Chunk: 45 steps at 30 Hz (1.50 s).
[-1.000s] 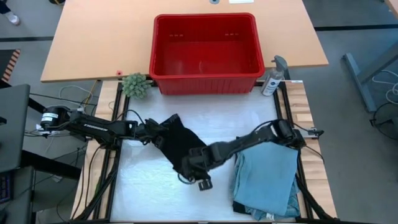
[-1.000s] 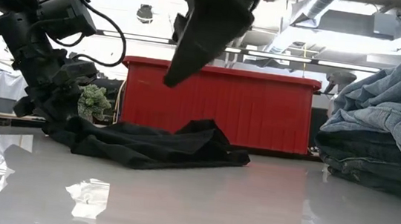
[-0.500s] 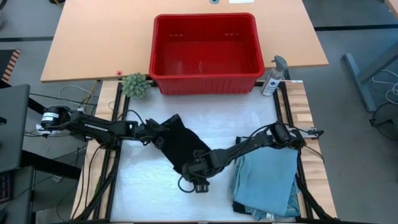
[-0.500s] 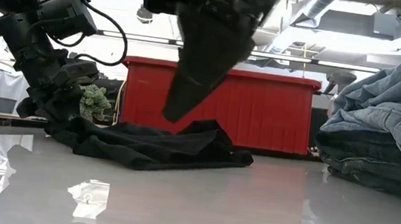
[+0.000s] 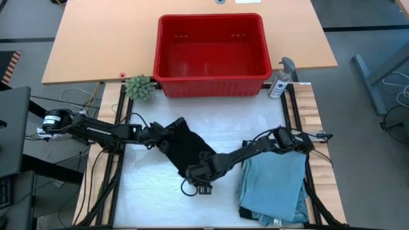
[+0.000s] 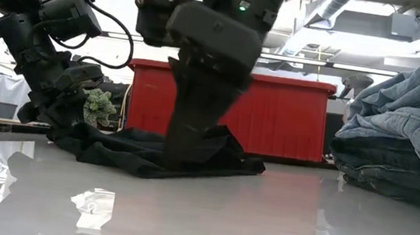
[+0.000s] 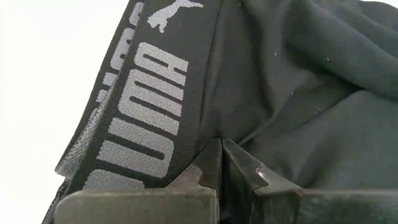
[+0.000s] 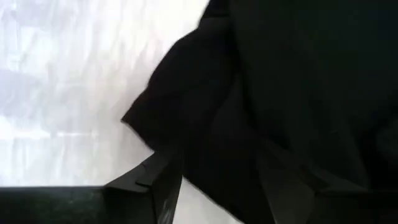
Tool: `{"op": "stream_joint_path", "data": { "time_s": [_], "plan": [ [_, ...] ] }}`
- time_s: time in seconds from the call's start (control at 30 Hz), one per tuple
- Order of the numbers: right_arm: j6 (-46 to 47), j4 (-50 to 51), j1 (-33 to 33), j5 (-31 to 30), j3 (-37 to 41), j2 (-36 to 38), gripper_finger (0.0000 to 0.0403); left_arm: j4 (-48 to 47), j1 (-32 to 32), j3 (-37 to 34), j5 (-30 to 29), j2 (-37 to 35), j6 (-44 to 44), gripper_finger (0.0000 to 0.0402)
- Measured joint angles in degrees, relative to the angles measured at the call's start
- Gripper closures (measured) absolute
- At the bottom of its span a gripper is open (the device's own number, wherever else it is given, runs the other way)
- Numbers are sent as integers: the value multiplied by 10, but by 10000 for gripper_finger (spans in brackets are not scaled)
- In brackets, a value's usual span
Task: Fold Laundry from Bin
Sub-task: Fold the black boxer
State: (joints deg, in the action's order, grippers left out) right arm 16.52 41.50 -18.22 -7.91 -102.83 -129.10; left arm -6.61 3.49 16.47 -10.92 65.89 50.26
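Observation:
A black garment (image 5: 184,148) of the laundry lies crumpled on the white mat, with a waistband with grey lettering (image 7: 146,106). My left gripper (image 5: 163,135) is shut on the garment's left end. My right gripper (image 5: 193,179) points steeply down over the near end; its open fingers (image 8: 155,180) stand on either side of a cloth corner (image 8: 186,118). The red bin (image 5: 211,79) stands at the far side, with nothing showing inside. My left gripper pinches the black cloth right beside the waistband (image 7: 214,130) between its two shut fingers, slanting down from the table's left. The garment lies slack on the mat. My right gripper stands low over the garment's near end (image 6: 190,158); I cannot tell whether its fingers touch the cloth.
A folded stack of light blue denim-like pieces (image 5: 275,182) lies on the mat's right side, tall in the low view (image 6: 404,130). A small green plant (image 5: 138,86) and a spray bottle (image 5: 281,78) flank the bin. Bare mat lies near and left.
My right gripper has come down toward the black garment's near end and rolled about its own line; in the low view it now hangs just over the cloth. The garment and my left gripper have kept still.

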Motion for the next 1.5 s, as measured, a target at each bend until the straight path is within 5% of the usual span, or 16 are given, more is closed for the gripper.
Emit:
{"op": "stream_joint_path", "data": {
  "time_s": [0.53, 1.1, 1.5],
  "plan": [
    [10, 22, 5, 18, 0, -1, 386, 1, 0, 0, -4, 0, 5, 401],
    [29, 43, -47, 35, -73, 3, 380, 1, 0, 0, -4, 0, 5, 401],
    [35, -1, -45, 114, -56, 2, 255, 1, 0, 0, -3, 0, 4, 401]
  ]
}}
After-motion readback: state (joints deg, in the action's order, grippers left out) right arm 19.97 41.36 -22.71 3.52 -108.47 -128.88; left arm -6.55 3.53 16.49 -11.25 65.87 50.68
